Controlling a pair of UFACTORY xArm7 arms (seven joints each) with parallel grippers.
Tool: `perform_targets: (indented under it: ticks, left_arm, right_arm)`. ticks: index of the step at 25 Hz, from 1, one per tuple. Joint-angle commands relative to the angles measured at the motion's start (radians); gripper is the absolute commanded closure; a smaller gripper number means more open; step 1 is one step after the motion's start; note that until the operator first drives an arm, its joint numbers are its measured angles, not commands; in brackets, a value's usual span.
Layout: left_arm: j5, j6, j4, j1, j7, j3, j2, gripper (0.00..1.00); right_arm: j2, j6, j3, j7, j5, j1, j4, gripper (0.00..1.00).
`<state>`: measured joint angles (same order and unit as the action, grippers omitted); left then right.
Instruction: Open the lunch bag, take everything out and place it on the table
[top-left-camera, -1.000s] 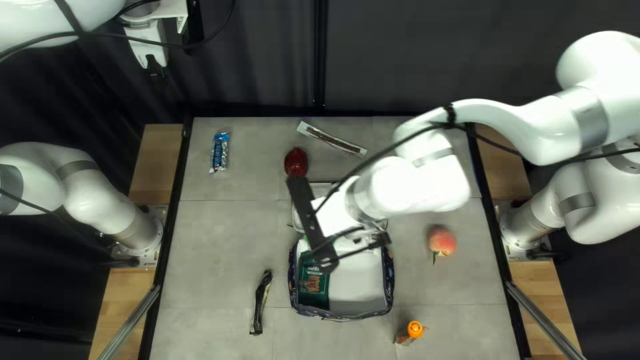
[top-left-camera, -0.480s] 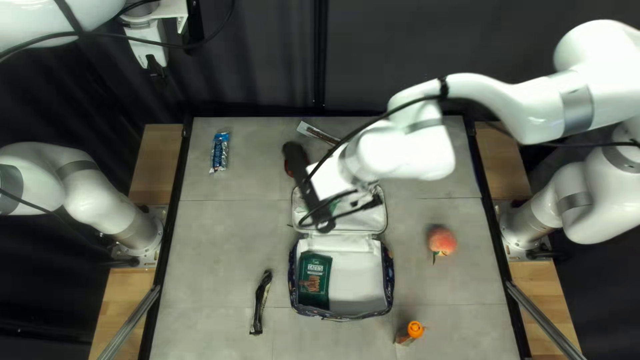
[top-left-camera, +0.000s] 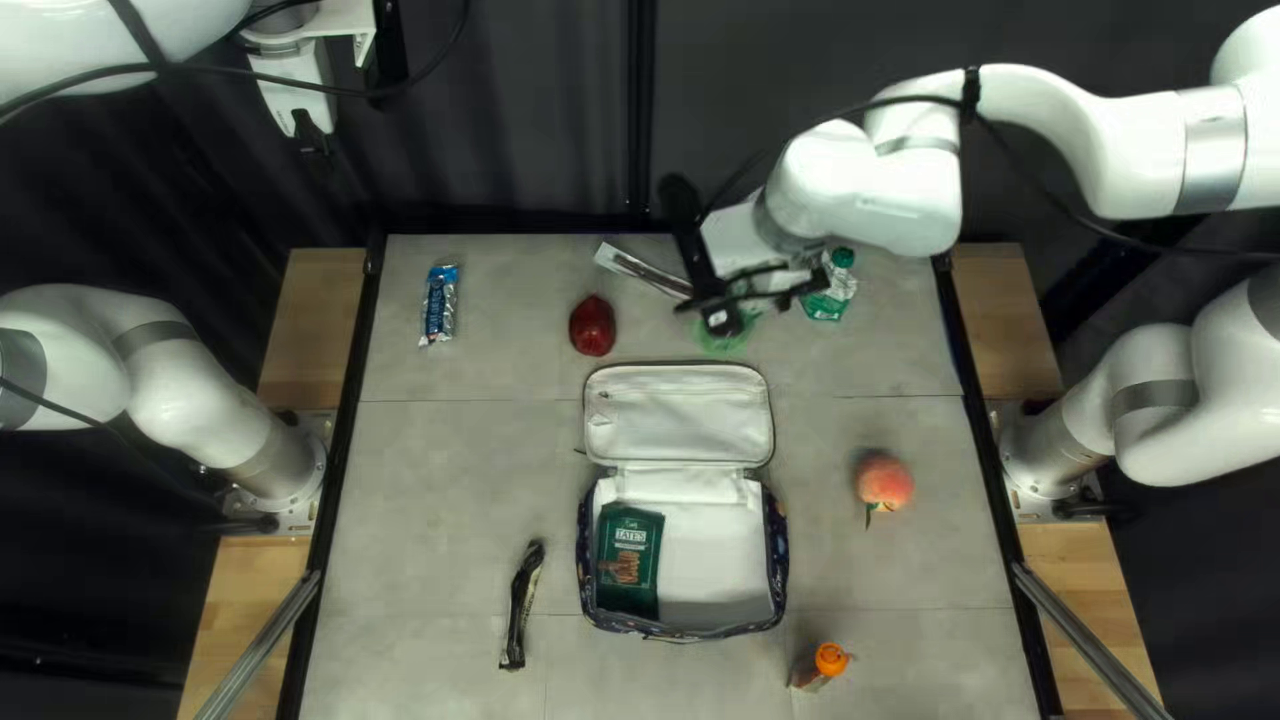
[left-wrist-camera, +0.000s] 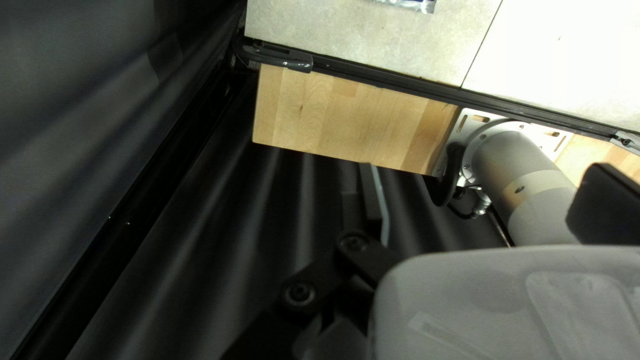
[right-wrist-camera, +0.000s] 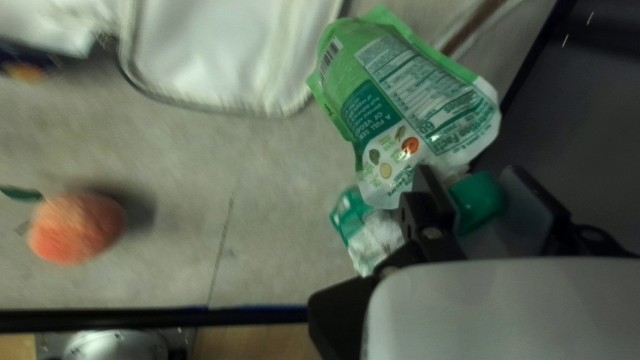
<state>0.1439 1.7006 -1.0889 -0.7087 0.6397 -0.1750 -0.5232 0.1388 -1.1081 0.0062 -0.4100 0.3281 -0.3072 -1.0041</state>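
Observation:
The lunch bag [top-left-camera: 682, 600] lies open near the table's front, its white lid [top-left-camera: 680, 415] flipped back flat. A dark green packet [top-left-camera: 628, 560] rests inside it on the left. My right gripper [top-left-camera: 722, 318] [right-wrist-camera: 472, 200] hovers over the far side of the table, beyond the lid, shut on the capped neck of a green pouch [top-left-camera: 726, 338] [right-wrist-camera: 400, 95]. The pouch hangs off its fingers. A second green-capped pouch [top-left-camera: 832, 288] [right-wrist-camera: 362, 235] lies on the table just beside it. My left gripper [top-left-camera: 305, 128] is raised off the table's far left corner, open and holding nothing.
On the table lie a blue wrapper [top-left-camera: 440, 300], a red fruit [top-left-camera: 592, 325], a stick in clear wrap [top-left-camera: 650, 275], a peach [top-left-camera: 884, 482] [right-wrist-camera: 75, 227], a dark wrapper [top-left-camera: 522, 600] and an orange-capped pouch [top-left-camera: 822, 665].
My right gripper rose out of the bag with the green pouch and carried it over the lid to the table's far side. The left arm stayed still.

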Motion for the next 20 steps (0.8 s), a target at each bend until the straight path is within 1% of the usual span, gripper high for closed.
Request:
perform_targets:
  ticks: [1,12,16,20]
  left_arm:
    - [0.000,0.000,0.000,0.000,0.000,0.000,0.000,0.00]
    - [0.000,0.000,0.000,0.000,0.000,0.000,0.000,0.00]
    - [0.000,0.000,0.000,0.000,0.000,0.000,0.000,0.00]
    - [0.000,0.000,0.000,0.000,0.000,0.000,0.000,0.00]
  right_arm:
    - [-0.030,0.007,-0.008,-0.008,0.012,-0.009,-0.014,1.00]
    - [-0.180,0.080,-0.023,-0.044,0.016,-0.024,-0.112,1.00]
    - [-0.221,0.090,-0.010,-0.039,0.017,-0.010,-0.154,1.00]
    - [-0.239,0.101,-0.001,-0.020,0.036,0.003,-0.163,1.00]
